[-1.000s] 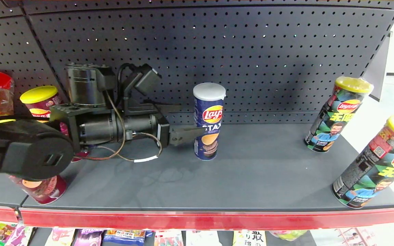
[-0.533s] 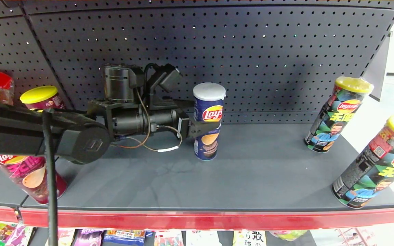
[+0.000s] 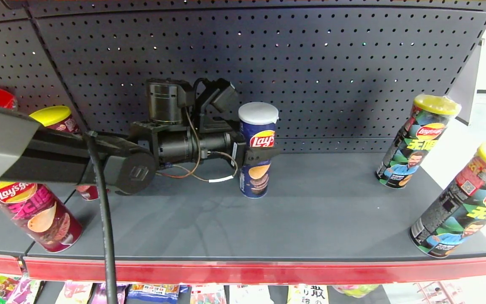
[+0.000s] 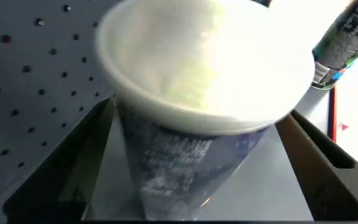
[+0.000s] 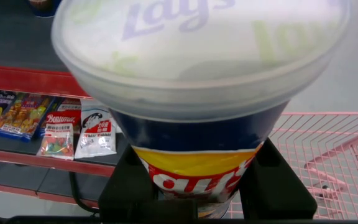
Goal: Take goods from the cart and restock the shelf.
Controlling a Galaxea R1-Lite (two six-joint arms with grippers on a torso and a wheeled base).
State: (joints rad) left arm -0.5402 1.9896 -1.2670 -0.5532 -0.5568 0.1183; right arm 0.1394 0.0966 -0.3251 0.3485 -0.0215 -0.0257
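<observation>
Now the blue can [image 3: 258, 150] stands upright near the back of the shelf [image 3: 319, 219], close to the pegboard, with the left gripper [image 3: 266, 148] around its middle. A second ago that gripper was short of the can, tips just reaching its side; since then the arm has slid along the shelf until one finger lies on each side of the can. In the left wrist view a gap shows between each finger and the can, so the gripper looks open and not yet clamped. That suggests the can is about to be grasped, perhaps to straighten or shift it and make room. The right gripper [image 5: 207, 186] is closed on a second can [image 5: 204, 143], held above the pink wire cart [image 5: 328, 155]. Two green cans [image 3: 416, 141] [image 3: 462, 200] stand far right, two red cans [image 3: 36, 215] far left.
</observation>
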